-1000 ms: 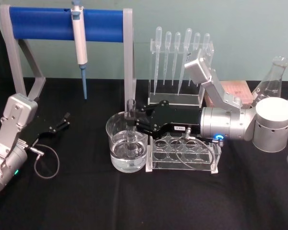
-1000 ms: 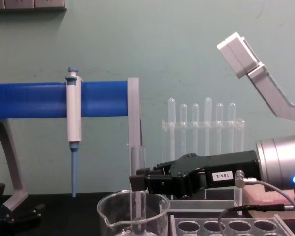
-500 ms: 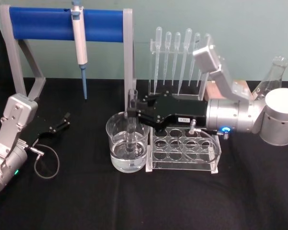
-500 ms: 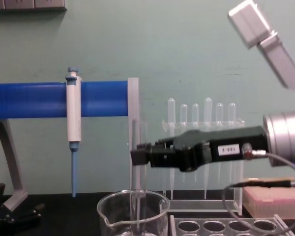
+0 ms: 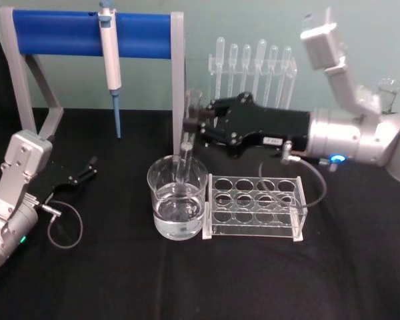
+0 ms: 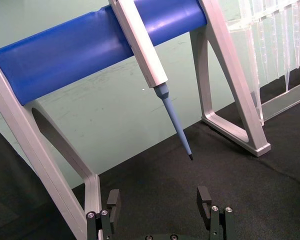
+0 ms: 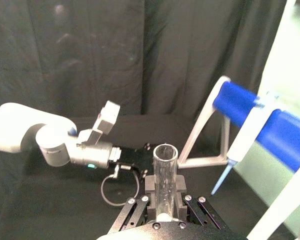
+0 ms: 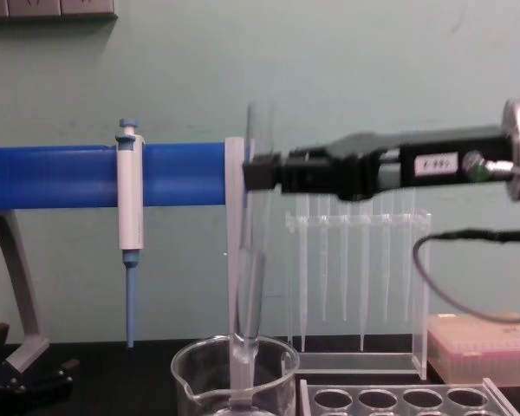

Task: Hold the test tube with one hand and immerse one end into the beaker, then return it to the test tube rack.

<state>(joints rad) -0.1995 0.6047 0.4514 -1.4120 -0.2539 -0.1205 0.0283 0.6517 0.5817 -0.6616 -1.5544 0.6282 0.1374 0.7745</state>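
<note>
Chest view: right gripper pinching test tube, bottom end inside beaker.

A white-and-blue pipettor is hanging from a blue bar on a grey stand at the back of the black-covered table. A clear rack with round holes is sitting mid-table, and thin frosted plastic pipettes are standing in a clear holder behind it.

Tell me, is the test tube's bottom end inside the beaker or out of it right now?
Inside. The test tube, gripped by the right claw, has its rounded bottom below the rim of the beaker.
</note>
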